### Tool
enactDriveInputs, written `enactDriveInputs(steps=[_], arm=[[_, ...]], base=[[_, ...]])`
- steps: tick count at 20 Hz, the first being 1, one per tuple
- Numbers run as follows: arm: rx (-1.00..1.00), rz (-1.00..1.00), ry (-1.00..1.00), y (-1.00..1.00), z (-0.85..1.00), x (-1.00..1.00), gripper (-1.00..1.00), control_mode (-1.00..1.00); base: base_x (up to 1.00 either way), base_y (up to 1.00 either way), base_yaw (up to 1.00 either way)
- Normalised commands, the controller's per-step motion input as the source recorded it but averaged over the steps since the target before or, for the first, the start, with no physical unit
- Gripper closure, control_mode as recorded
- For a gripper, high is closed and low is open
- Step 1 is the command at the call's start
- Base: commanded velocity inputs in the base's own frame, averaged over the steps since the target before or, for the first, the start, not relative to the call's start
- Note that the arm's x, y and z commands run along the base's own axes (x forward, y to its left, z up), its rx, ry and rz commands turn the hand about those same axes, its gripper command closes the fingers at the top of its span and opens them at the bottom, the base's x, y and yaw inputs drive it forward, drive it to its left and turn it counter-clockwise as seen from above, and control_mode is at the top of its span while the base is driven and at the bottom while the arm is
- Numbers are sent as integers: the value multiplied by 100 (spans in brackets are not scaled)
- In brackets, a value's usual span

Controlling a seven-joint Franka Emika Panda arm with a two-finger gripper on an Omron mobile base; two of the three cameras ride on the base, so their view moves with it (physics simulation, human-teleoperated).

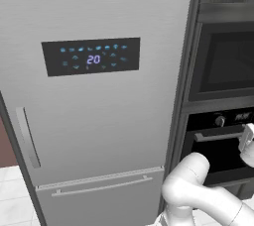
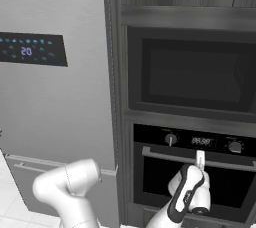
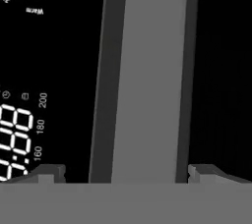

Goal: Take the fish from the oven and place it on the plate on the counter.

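Observation:
The black oven (image 2: pixel 190 184) has its door shut, with round knobs (image 2: pixel 171 138) and a small lit display (image 2: pixel 202 141) above a silver bar handle (image 2: pixel 165 155). My gripper (image 2: pixel 200 160) is right at that handle (image 1: pixel 218 135), open. In the hand view the grey handle (image 3: pixel 147 70) runs between my two fingertips (image 3: pixel 47 174), and the gripper (image 3: pixel 127 174) straddles it without closing. At the right edge of the left base view the gripper (image 1: pixel 246 138) reaches the oven (image 1: pixel 218 158). The fish is hidden behind the shut door. The plate and the counter are out of view.
A black built-in microwave (image 2: pixel 192 74) sits directly above the oven. A tall steel fridge (image 1: pixel 94 111) with a blue-lit panel (image 1: pixel 92 56) stands to the left, its freezer drawer (image 1: pixel 99 197) low down. Dark cabinet framing (image 2: pixel 114 97) separates fridge and oven.

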Motion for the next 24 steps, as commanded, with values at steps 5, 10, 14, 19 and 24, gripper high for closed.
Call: enactDriveInputs(steps=[5,10,14,19,24], arm=[[0,-11,0,0,-32,40,-100,-100],[0,-2,0,0,-14,30,-100,-100],[0,0,0,0,0,0,-100,-100],[0,0,0,0,0,0,100,-100],[0,0,0,-4,-35,-7,100,-100]], base=[[0,0,0],[0,0,0],[0,0,0],[0,0,0],[0,0,0]])
